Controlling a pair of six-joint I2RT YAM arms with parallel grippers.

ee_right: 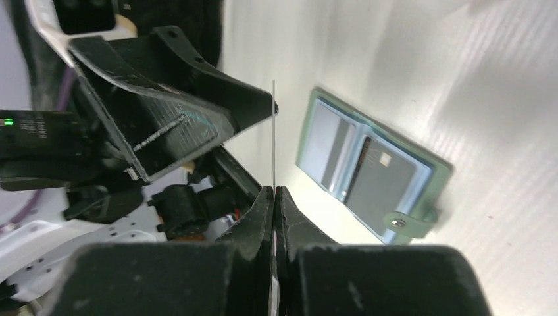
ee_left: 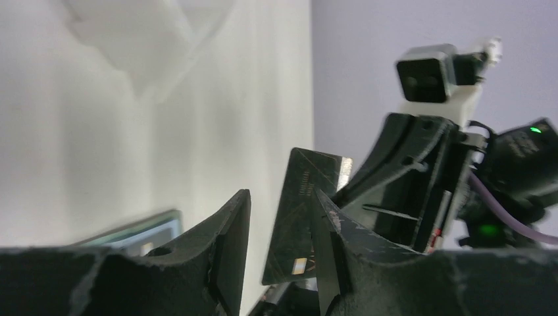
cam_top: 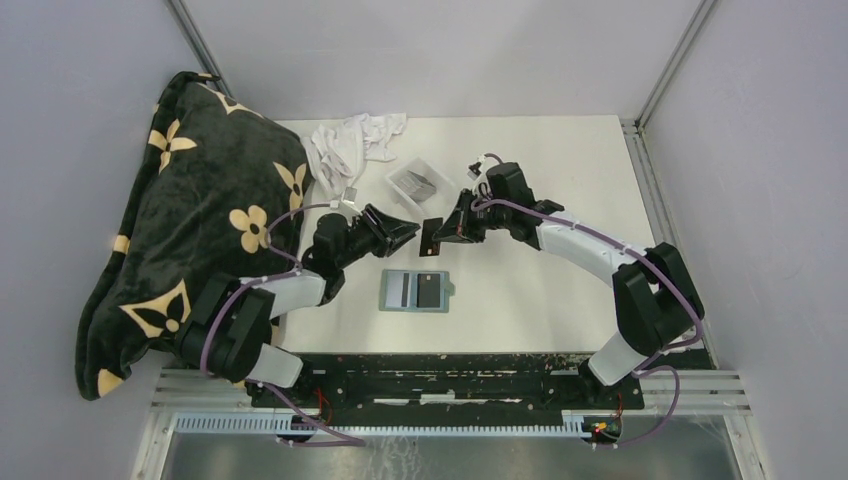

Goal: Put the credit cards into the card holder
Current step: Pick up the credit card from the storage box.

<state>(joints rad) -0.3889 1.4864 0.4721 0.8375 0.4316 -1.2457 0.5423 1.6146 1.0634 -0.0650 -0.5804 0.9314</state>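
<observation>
Above white table (cam_top: 560,290), grey walls (cam_top: 450,50) around: right claw (ee_right: 274,197) clamps credit card (ee_left: 299,217); left claw (ee_left: 283,195) parted, just clear of it.

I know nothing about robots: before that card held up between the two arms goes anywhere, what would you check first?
1. Right claw shut on the card: ok.
2. Left claw open: ok.
3. Left claw's fingers out of the card's way: ok.
4. Card holder lying open, face up: ok.
5. A free slot in it: cannot tell; two cards already sit inside.
</observation>
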